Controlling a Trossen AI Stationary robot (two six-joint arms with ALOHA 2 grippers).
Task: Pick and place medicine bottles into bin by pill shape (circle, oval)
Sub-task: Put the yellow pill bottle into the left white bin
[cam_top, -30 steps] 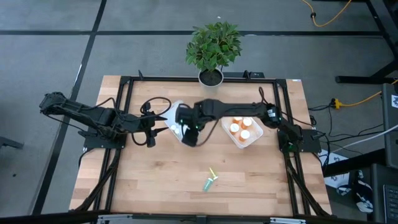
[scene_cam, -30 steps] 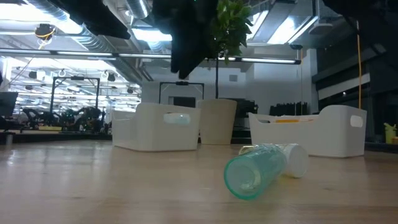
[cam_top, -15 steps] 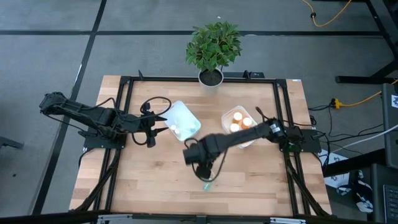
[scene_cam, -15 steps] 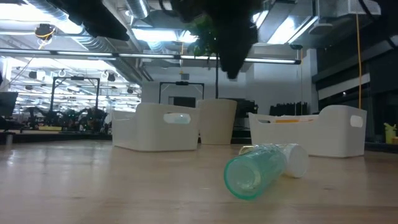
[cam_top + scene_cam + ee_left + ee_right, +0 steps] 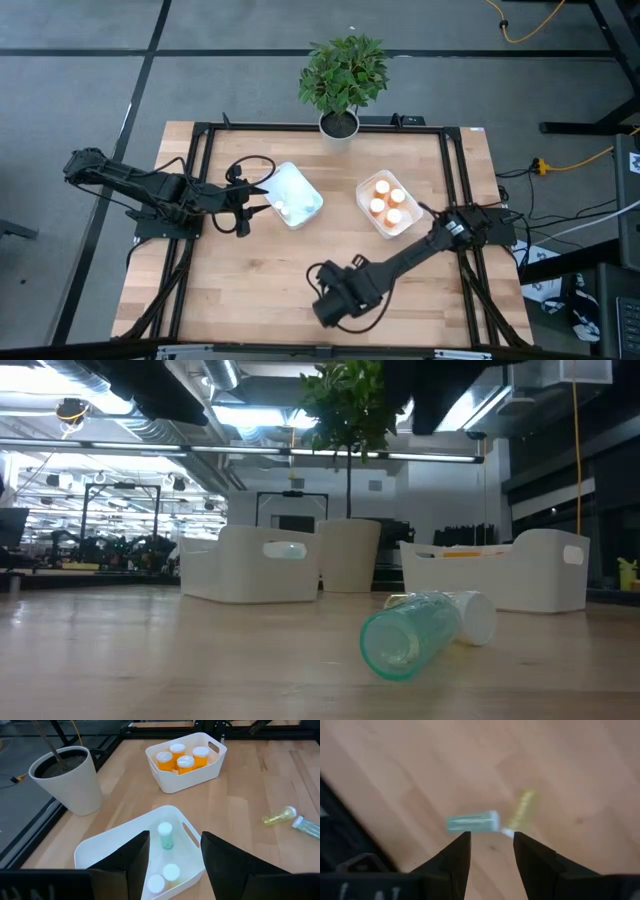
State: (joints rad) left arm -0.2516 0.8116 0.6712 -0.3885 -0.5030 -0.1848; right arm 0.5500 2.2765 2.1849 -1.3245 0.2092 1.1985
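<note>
Wooden table (image 5: 240,270) below, my right gripper (image 5: 490,851) hovers, fingers apart and empty, over the teal bottle (image 5: 471,821) lying touching the yellow-green one (image 5: 521,809); closing could nudge both.

Even, diffuse overhead lighting; the wooden table (image 5: 250,270) shows only soft, faint shadows. In the low view, bright ceiling lights (image 5: 250,415) glare against a dim room, and the near teal bottle (image 5: 415,632) is slightly soft. The right wrist view is motion-blurred; the left wrist view is sharp.
</note>
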